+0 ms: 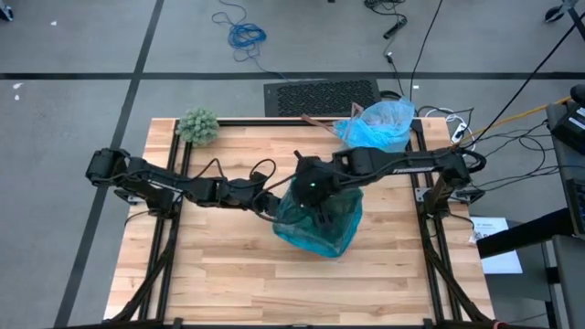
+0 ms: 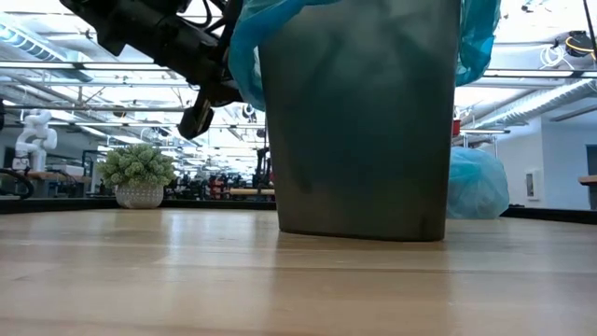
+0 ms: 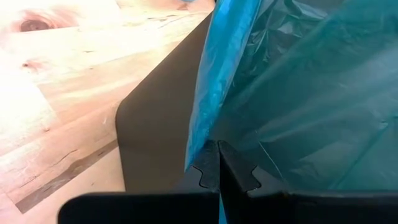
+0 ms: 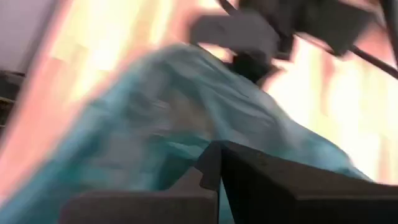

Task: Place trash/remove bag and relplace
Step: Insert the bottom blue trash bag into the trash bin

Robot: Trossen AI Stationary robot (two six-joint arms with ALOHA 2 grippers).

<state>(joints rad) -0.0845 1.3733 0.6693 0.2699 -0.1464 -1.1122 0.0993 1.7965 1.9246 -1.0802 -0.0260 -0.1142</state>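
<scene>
Teal plastic liner (image 1: 320, 224) is draped over the dark bin (image 2: 359, 131) at frame centre, left gripper (image 1: 271, 206) pinched shut on its left rim, right gripper (image 1: 322, 212) closed right above its mouth.

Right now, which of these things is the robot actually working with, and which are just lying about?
In use:
- dark bin
- bin liner draped over its rim
- left pincer, shut at the liner's edge
- right pincer above the bin, shut

Lying about:
- tied light blue bag
- green plant
</scene>
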